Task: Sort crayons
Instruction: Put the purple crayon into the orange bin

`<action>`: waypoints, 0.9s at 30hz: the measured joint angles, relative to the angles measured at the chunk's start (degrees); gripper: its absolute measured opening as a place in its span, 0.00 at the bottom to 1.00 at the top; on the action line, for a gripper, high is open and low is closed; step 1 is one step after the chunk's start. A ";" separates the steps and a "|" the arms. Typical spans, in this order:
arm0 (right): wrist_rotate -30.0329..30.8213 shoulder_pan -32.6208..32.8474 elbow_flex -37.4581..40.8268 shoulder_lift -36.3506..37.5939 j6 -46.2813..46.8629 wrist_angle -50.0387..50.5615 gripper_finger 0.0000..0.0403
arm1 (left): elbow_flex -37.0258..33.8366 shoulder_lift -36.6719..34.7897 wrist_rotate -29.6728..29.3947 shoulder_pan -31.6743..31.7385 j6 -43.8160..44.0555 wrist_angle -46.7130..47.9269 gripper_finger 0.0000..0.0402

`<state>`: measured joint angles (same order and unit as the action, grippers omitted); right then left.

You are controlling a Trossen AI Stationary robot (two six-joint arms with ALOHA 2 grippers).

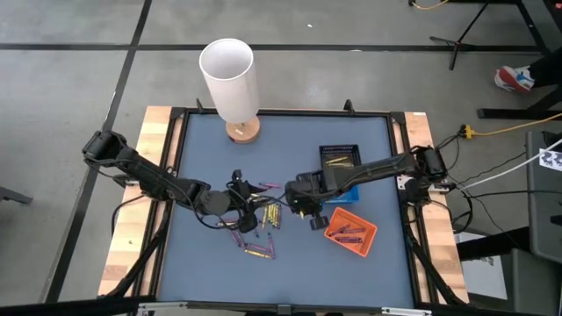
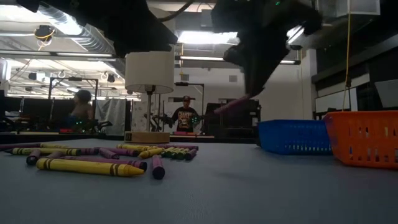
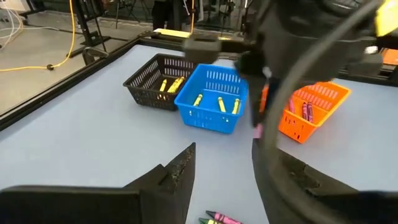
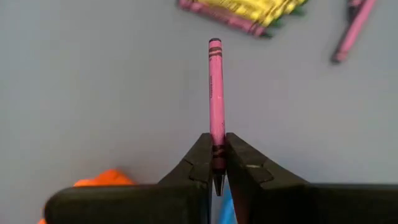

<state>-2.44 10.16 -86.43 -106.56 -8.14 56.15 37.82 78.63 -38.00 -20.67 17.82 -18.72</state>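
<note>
Yellow and purple crayons (image 1: 261,221) lie loose on the blue-grey table left of centre; they also show in the low view (image 2: 90,167). My right gripper (image 4: 216,142), near the table's middle (image 1: 291,197), is shut on a magenta crayon (image 4: 216,93). My left gripper (image 3: 224,177) is open and empty, just left of it above the loose crayons (image 1: 244,190). The black tray (image 3: 155,81) and the blue tray (image 3: 214,99) hold yellow crayons. The orange tray (image 3: 311,106) holds purple ones. My right gripper pinches the magenta crayon near its pointed end (image 4: 217,152) between its two fingers (image 4: 200,158). The crayon lies along the fingers and sticks out ahead of them. In the low view it slants down (image 2: 229,106), lifted clear of the table.
A white cylinder on a round wooden base (image 1: 230,79) stands at the table's far side. The three trays stand at the right: black (image 1: 341,158), blue (image 1: 349,190), orange (image 1: 351,233). People stand in the room beyond the table (image 2: 185,115).
</note>
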 joint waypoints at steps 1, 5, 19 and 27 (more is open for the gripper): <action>0.02 0.65 -0.29 0.00 0.61 1.20 0.08 | 0.00 0.00 0.02 0.00 -0.02 0.00 0.35; 1.68 3.31 -0.12 1.61 3.23 4.36 0.08 | 0.00 0.00 0.02 0.00 -0.02 0.11 0.35; 18.98 17.89 -0.09 9.62 26.04 18.32 0.08 | 0.00 0.00 0.15 0.00 -0.37 0.24 0.35; 29.66 29.59 -0.08 11.34 46.88 28.29 0.08 | 0.00 0.00 0.17 0.00 -0.37 0.24 0.35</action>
<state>27.22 39.75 -86.51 -95.22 38.74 84.44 37.82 78.63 -37.82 -20.67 17.45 -18.48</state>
